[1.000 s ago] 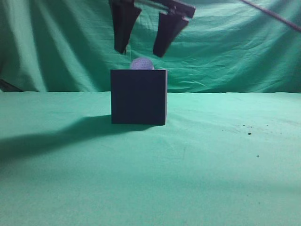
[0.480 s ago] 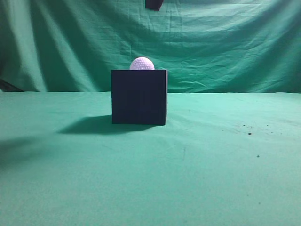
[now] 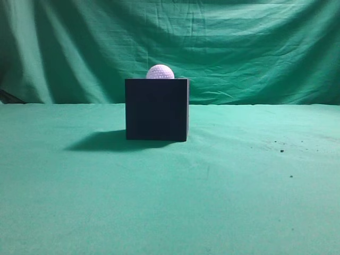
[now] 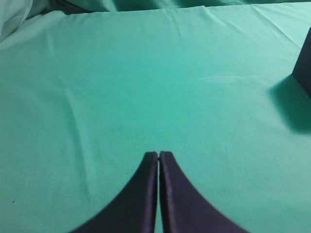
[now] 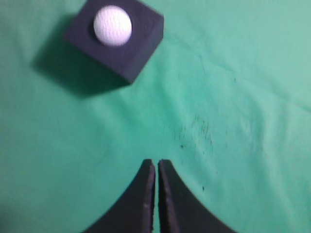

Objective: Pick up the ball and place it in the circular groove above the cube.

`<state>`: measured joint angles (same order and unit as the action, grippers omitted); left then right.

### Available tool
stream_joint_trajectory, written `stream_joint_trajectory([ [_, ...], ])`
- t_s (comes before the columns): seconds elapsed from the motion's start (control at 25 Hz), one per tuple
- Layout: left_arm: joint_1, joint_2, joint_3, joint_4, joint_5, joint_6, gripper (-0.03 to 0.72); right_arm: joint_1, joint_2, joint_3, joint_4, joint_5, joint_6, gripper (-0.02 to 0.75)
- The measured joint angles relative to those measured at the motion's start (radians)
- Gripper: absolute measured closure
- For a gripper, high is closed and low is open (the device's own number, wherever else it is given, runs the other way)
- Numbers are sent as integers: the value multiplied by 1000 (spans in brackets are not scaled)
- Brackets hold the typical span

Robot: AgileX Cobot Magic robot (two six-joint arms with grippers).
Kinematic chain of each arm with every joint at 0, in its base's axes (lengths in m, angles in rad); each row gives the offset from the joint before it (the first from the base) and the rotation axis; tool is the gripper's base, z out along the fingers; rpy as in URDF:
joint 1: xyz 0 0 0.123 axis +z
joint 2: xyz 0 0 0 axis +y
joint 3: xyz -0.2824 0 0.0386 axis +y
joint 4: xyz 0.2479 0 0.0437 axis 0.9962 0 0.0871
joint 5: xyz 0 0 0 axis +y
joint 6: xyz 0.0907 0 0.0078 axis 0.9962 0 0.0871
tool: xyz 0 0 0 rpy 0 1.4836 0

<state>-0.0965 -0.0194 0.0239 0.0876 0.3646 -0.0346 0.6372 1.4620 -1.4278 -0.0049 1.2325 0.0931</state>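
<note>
Sitting in the cube's (image 3: 156,109) top groove, the ball (image 5: 112,25) rests at eleven o'clock from the right gripper (image 5: 156,167); both it and the left gripper (image 4: 159,158) are pinched closed, empty.

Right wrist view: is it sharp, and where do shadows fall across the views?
Right wrist view: soft blur on the white dimpled ball and dark matte cube. Exterior view: sharper, cube's shadow falls left on the green cloth. Left wrist view: clear.

The ball (image 3: 160,72) has a dimpled, faintly shiny white skin. The cube (image 3: 156,109) looks matt, dark and smooth-faced. Soft green cloth (image 3: 170,202), creased and matt, covers the surface; each hand's dark fingers (image 5: 146,204) look matt plastic.
</note>
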Motion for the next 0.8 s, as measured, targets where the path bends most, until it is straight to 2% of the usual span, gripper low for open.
stream_joint_trajectory([
  [0.4, 0, 0, 0, 0, 0, 0, 688, -2, -466, 429, 34, -204, 4, 738],
  [0.64, 0, 0, 0, 0, 0, 0, 688, -2, -702, 579, 44, -240, 4, 738],
  [0.8, 0, 0, 0, 0, 0, 0, 688, -2, -795, 598, 43, -187, -9, 738],
])
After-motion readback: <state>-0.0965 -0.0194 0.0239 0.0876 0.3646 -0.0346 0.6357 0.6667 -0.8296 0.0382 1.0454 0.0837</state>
